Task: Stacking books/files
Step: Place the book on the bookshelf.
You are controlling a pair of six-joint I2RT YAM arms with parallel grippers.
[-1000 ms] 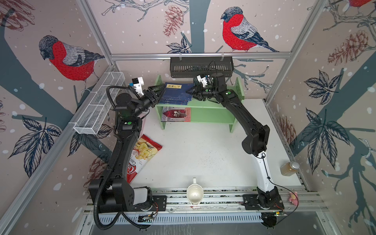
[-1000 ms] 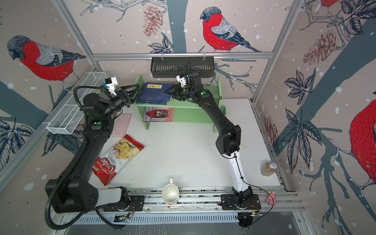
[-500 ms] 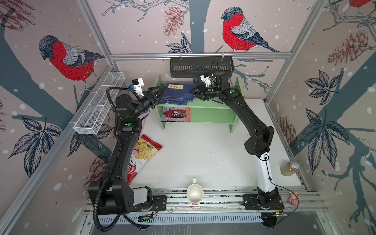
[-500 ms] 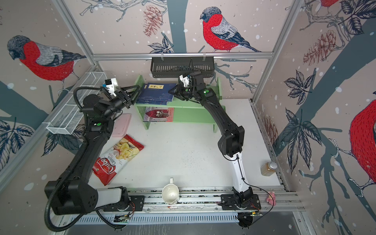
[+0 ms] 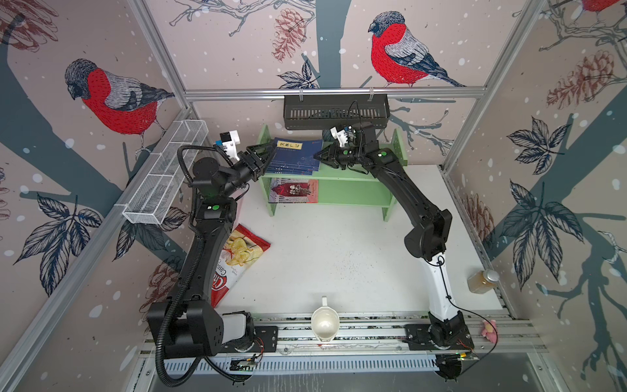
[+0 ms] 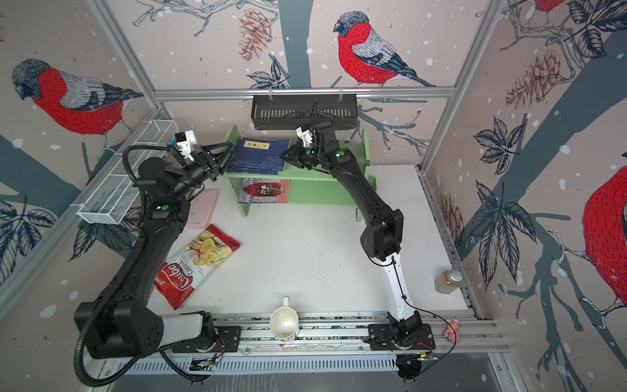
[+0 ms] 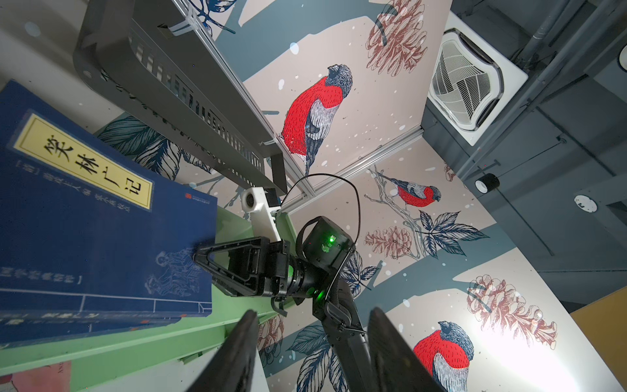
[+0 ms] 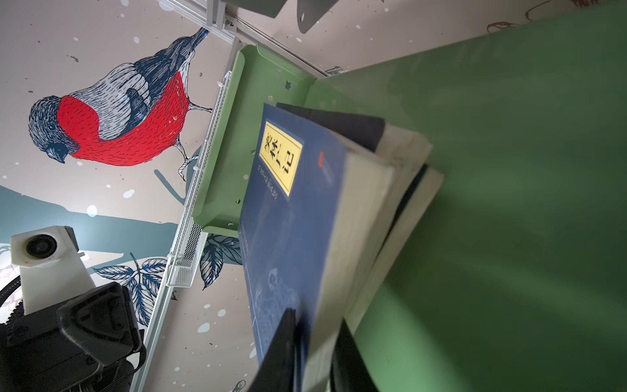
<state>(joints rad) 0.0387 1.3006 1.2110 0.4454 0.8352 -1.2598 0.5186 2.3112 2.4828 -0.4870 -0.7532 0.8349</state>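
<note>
atop the green shelf [image 5: 349, 194], outstretched right gripper [image 5: 318, 157] pinches top book [image 5: 296, 155]; left gripper [image 5: 270, 152] spread.

I see a red crisp bag [image 6: 196, 264] lower left on the white tabletop [image 5: 339, 244], with a plain pink flat case [image 6: 203, 208] above it. Green two-tier metal shelf [image 5: 353, 193] upper centre, black slotted basket [image 5: 336, 112] hung above. White wire-mesh basket [image 5: 166, 176] on the left wall. White jug [image 5: 325, 322] bottom centre. Amber jar [image 5: 481, 281] at the right edge.
</note>
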